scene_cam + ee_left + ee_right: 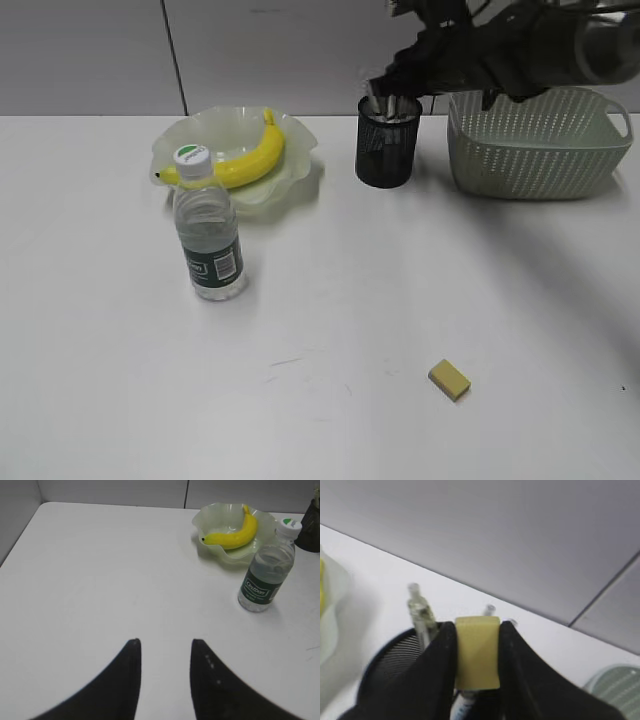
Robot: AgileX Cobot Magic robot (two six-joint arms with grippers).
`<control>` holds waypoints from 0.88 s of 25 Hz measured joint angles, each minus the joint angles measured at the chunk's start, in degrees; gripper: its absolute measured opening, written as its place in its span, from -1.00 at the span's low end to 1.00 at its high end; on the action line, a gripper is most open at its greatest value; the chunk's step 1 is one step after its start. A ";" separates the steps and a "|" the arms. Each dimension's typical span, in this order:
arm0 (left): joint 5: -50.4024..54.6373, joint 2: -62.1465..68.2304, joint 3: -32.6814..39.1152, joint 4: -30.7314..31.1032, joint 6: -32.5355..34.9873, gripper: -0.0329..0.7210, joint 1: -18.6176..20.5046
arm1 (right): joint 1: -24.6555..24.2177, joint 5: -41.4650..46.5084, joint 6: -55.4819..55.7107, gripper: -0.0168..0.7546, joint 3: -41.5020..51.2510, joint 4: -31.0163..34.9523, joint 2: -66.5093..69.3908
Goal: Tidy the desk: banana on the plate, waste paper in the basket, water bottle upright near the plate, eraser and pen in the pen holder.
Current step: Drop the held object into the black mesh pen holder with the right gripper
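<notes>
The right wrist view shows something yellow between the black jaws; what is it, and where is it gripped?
A yellow eraser, pinched by its two opposite sides between the right gripper jaws, above the pen holder. The left gripper holds nothing.

The table (350, 330) is matt white; the plate (290, 165) frosted translucent plastic; the water bottle (209, 235) clear glossy plastic; the pen holder (385, 150) black wire mesh; the basket (540, 150) perforated matt plastic.
</notes>
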 joint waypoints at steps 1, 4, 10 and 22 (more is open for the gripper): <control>0.00 0.00 0.00 0.00 0.00 -0.26 0.00 | -0.86 0.64 0.05 -0.41 0.00 0.53 0.33; 0.00 0.00 0.00 0.00 0.00 -0.27 0.00 | -2.25 2.34 0.16 -0.41 0.00 1.43 0.74; 0.00 0.00 0.00 0.00 0.00 -0.28 0.00 | -2.19 3.18 0.22 0.21 0.00 1.49 0.74; 0.00 0.00 0.00 0.00 0.00 -0.28 0.00 | -2.15 12.56 1.62 0.30 13.27 -2.32 -19.31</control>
